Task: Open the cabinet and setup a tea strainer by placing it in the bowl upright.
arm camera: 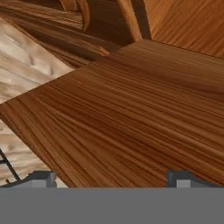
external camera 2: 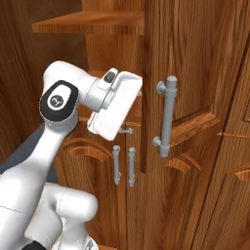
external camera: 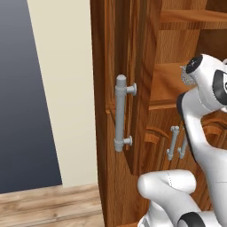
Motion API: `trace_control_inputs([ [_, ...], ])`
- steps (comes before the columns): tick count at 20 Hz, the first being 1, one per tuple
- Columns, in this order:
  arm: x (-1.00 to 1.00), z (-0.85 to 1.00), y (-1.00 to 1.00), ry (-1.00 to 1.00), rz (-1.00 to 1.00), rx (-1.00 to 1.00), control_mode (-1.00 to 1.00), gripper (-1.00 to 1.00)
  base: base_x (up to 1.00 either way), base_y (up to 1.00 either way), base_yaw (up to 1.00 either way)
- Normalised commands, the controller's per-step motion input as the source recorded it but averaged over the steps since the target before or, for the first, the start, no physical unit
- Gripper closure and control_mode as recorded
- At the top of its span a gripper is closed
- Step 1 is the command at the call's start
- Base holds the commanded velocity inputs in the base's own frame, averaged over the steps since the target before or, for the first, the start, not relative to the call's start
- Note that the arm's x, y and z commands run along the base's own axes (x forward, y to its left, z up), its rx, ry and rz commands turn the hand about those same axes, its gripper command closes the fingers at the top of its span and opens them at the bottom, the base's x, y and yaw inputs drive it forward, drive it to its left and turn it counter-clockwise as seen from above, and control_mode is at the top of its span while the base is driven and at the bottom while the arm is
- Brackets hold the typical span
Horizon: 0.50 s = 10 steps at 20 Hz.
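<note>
The cabinet [external camera: 111,66] stands with its upper doors swung out; one grey bar handle [external camera: 120,113] faces the left base view and the other bar handle [external camera 2: 168,114] shows in the right base view. On the middle shelf [external camera: 166,84], a bit of silver mesh, the tea strainer [external camera: 187,76], peeks out beside my wrist. My white hand [external camera 2: 114,110] is in front of that shelf. In the hand view my gripper [arm camera: 111,179] is open, its fingertips [arm camera: 41,177] far apart above bare wood, with nothing between them. The bowl is out of view.
Below the shelf the lower doors are shut, with two slim grey handles [external camera 2: 124,165] side by side. A higher shelf [external camera 2: 93,22] hangs above my hand. A cream wall [external camera: 62,88] and pale wood floor [external camera: 48,206] lie left of the cabinet.
</note>
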Motion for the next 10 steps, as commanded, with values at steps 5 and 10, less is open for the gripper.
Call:
trace_control_inputs([
  [5, 0.00, -0.07, -1.00, 0.26, -0.07, -0.19, -1.00, -1.00, 0.00, 0.00, 0.00],
  [10, -0.15, -0.07, -1.00, 0.27, -0.15, -0.14, -1.00, -1.00, 0.00, 0.00, 0.00],
])
